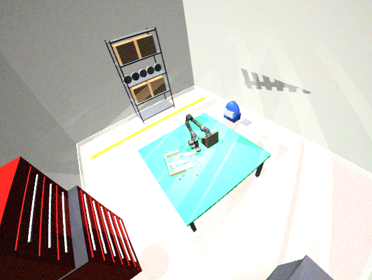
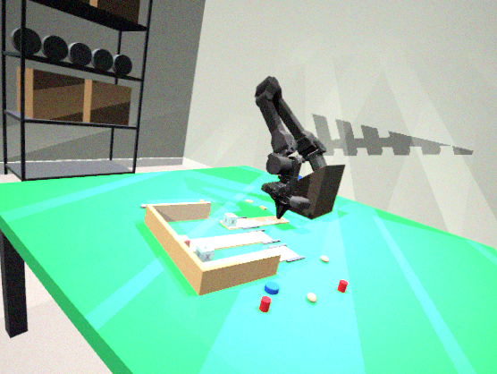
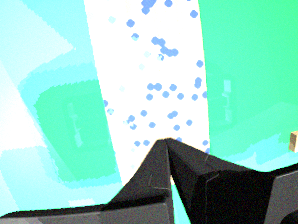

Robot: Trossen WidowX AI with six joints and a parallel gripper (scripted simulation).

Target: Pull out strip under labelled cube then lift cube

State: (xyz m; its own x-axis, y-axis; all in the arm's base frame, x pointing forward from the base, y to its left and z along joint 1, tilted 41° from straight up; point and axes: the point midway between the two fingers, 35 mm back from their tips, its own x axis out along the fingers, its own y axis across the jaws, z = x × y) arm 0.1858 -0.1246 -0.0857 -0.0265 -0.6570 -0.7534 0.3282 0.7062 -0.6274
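My gripper (image 2: 280, 216) (image 3: 164, 145) is shut and empty, its tips down at the outer end of the far strip (image 2: 255, 222) (image 3: 150, 65), on or just above it. This pale strip with blue dots lies outside the wooden frame's open side. A white cube (image 2: 230, 219) with a dark mark stands on its inner end. A second marked white cube (image 2: 205, 252) stands inside the frame, near its front corner, by the near strip (image 2: 288, 254). A pinkish cube (image 2: 187, 242) is at the inner end of the middle strip (image 2: 228, 241). The marks are too blurred to read.
The three-sided wooden frame (image 2: 241, 272) (image 1: 168, 165) opens towards the arm. Thin grey rails flank the strips. A dark box (image 2: 321, 192) (image 1: 211, 139) stands behind the gripper. Red cylinders (image 2: 265, 304) (image 2: 342, 286), a blue disc (image 2: 272, 288) and beige ovals (image 2: 311, 297) lie in front.
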